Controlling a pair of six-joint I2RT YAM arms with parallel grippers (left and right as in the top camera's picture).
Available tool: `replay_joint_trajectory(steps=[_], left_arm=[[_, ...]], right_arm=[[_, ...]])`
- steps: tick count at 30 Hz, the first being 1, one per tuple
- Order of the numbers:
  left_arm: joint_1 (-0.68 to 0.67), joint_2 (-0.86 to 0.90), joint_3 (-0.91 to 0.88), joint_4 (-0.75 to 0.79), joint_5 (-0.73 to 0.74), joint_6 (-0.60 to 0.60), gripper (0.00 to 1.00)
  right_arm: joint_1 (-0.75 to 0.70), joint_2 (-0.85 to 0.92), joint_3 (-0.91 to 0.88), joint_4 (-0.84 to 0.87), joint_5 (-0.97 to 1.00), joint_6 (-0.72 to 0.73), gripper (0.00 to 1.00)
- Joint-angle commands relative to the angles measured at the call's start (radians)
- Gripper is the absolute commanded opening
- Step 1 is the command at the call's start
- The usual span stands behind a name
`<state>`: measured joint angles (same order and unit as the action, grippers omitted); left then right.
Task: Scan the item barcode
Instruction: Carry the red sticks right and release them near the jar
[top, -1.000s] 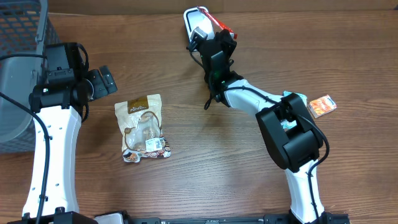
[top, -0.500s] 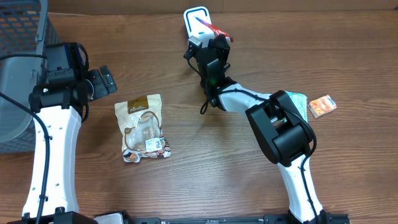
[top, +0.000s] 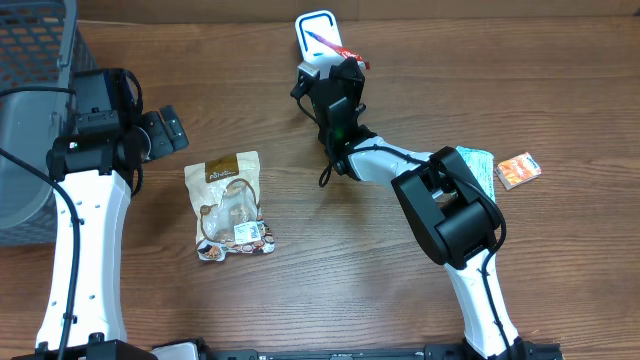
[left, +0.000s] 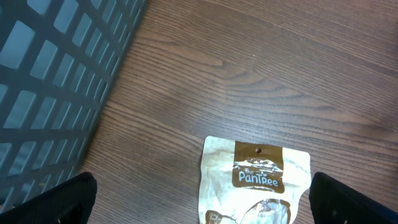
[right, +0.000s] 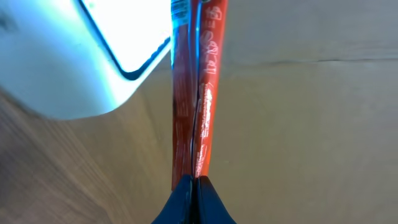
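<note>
Nearest you, the brown-and-cream foil snack pouch (top: 232, 205) lies flat on the wooden surface (top: 330, 260). Your left gripper (top: 165, 132) is near it, jaws spread wide and empty. Farther out, your right gripper (top: 348, 63), arm stretched long and low, pinches the thin red plastic packet (top: 338, 45). It has swung left across the white blue-rimmed scanner (top: 312, 22) (presentation looks underway).

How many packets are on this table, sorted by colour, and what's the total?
Brown pouch: 1
Red packet: 1, gripped in the right pincer
Orange packet: 1
Pale green packet: 1, mostly hidden behind the right arm
Total: 4
</note>
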<state>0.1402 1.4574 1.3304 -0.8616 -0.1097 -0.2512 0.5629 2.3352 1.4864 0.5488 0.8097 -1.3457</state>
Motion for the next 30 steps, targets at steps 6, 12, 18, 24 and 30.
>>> replay_joint_trajectory(steps=[6, 12, 18, 24, 30], left_arm=[[0.003, -0.005, 0.015, 0.002, -0.005, 0.016, 1.0], [0.003, -0.005, 0.015, 0.002, -0.005, 0.016, 1.0], [0.003, -0.005, 0.015, 0.002, -0.005, 0.016, 1.0], [0.003, -0.005, 0.015, 0.002, -0.005, 0.016, 1.0], [0.003, -0.005, 0.015, 0.002, -0.005, 0.016, 1.0]], right_arm=[[-0.006, 0.019, 0.013, -0.021, -0.002, 0.064, 0.04], [-0.015, 0.029, 0.013, -0.05, 0.005, 0.153, 0.04], [-0.015, 0.033, 0.013, -0.049, -0.01, 0.153, 0.04], [0.035, 0.016, 0.013, 0.326, 0.22, 0.225, 0.03], [0.113, -0.097, 0.013, 0.198, 0.254, 0.227, 0.03]])
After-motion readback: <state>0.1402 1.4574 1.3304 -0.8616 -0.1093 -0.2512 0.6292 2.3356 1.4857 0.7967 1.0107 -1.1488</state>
